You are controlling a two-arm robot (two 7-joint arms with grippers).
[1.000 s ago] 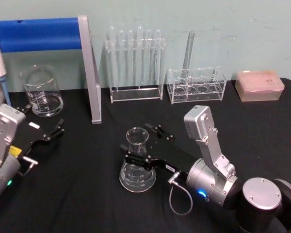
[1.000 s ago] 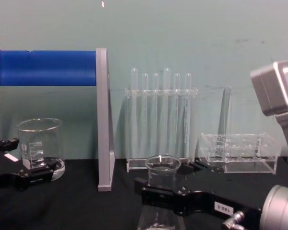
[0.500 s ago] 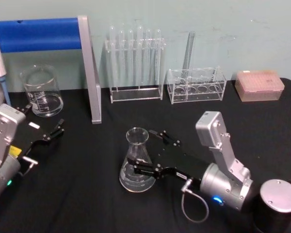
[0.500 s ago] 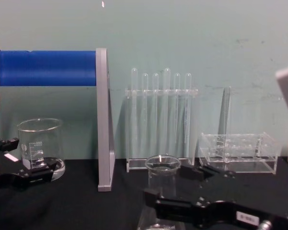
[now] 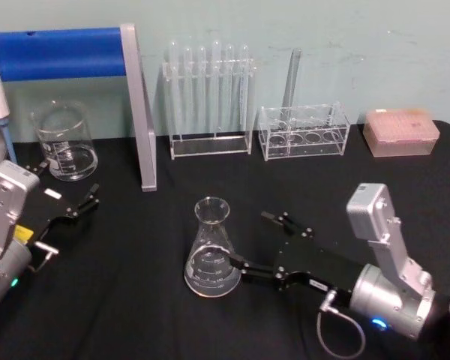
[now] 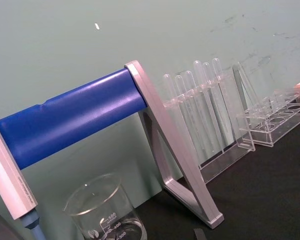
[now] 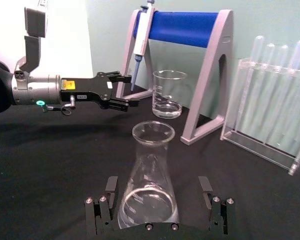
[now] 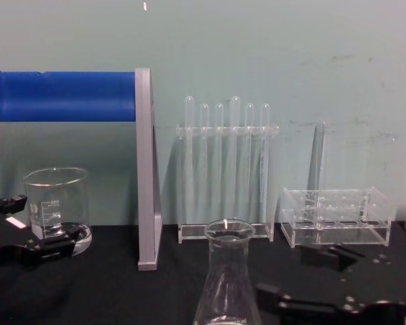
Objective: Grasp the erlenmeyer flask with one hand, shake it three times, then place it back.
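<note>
My right gripper (image 5: 264,241), jaws released, has backed clear of the erlenmeyer flask (image 5: 212,250), which stands upright beside it, so placement looks complete.

Black table (image 5: 157,315) with flask (image 5: 212,250), beaker (image 5: 64,142), tube racks (image 5: 210,142).

You are seeing a glass beaker (image 5: 66,142) standing on the black table (image 5: 135,300) beside a blue-barred stand (image 5: 67,54), test-tube racks (image 5: 208,105) lining the wall.
</note>
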